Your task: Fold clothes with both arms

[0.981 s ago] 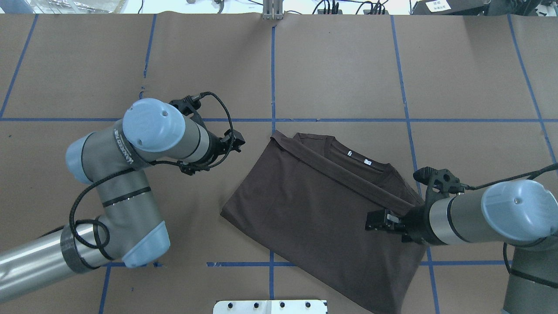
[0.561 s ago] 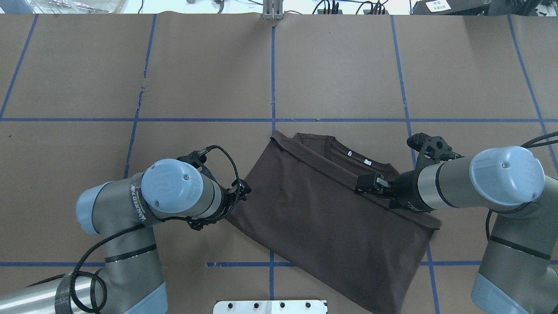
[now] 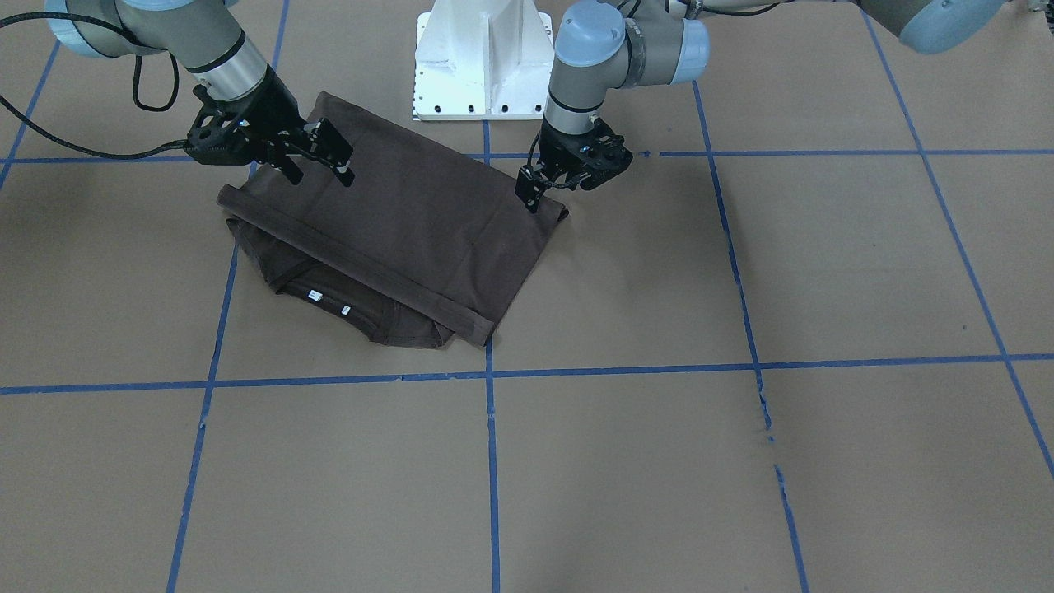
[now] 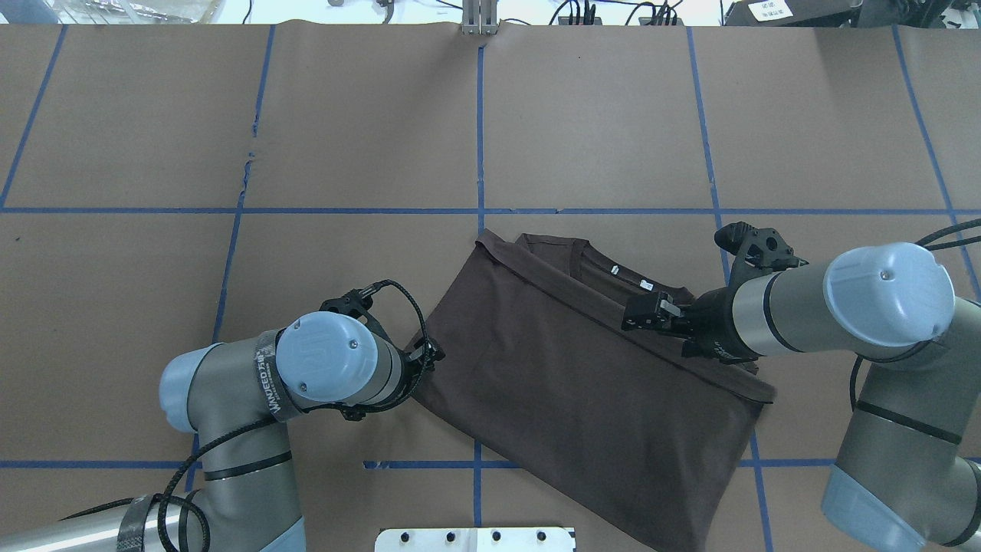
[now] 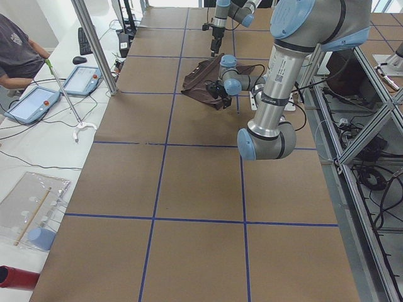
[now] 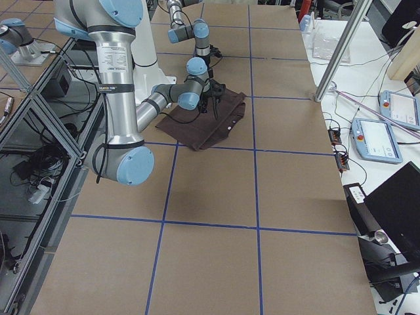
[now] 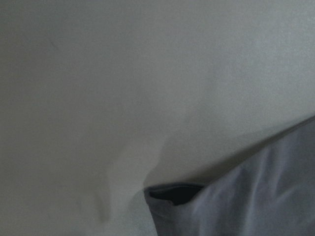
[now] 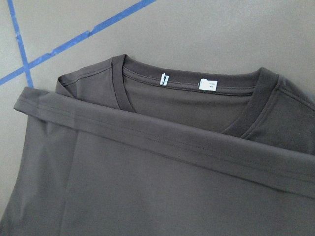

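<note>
The dark brown T-shirt (image 4: 567, 383) (image 3: 412, 222) lies folded flat on the brown paper table, its hem doubled up just below the collar. The right wrist view shows the collar with two white neck tags (image 8: 164, 77) above the folded hem band (image 8: 197, 142). My right gripper (image 4: 642, 314) (image 3: 317, 165) hovers open over the hem band near the collar, with nothing between its fingers. My left gripper (image 4: 431, 355) (image 3: 533, 196) points down at the shirt's left corner (image 7: 177, 194) and looks open. Neither wrist view shows its own fingers.
The white pedestal base (image 3: 486, 58) (image 4: 475, 539) stands at the robot's side of the table, close to the shirt. Blue tape lines (image 4: 480, 130) grid the paper, with small breaks in the tape. A person (image 5: 16, 53) and tablets (image 5: 31, 104) sit beyond the table.
The left arm swung toward the robot and brought its gripper down to the shirt's left corner. The right gripper moved from the shirt's lower right part up to the hem band near the collar.
</note>
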### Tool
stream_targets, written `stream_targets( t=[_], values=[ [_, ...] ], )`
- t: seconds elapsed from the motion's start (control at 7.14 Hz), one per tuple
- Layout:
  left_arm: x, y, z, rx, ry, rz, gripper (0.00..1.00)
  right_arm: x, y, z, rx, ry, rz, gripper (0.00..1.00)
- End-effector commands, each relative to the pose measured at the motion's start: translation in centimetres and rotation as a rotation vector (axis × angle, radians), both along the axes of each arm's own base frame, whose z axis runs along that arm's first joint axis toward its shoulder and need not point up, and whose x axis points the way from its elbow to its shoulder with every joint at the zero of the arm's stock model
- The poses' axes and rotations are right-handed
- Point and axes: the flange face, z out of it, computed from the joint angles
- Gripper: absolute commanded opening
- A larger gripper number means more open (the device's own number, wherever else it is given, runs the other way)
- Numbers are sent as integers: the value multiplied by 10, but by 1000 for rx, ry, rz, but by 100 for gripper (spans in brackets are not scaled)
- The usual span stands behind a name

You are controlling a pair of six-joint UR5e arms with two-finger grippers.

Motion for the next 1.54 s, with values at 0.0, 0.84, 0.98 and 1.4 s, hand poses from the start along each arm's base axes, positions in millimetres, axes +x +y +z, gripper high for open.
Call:
stream_targets(
  t=[0.0,0.84,0.98,1.4],
  values=[
    [0,-4,-2,22,12,-24,45,0,-1,0,-2,0,3,100],
    [-46,-81,-1,141,-27,-81,0,3,-4,1,-8,1,2,100],
    [-60,-112,10,166,-59,-102,0,3,-4,1,-10,2,3,100],
    [-45,-244,26,289,-121,-139,0,8,-4,6,-14,9,9,100]
  ],
)
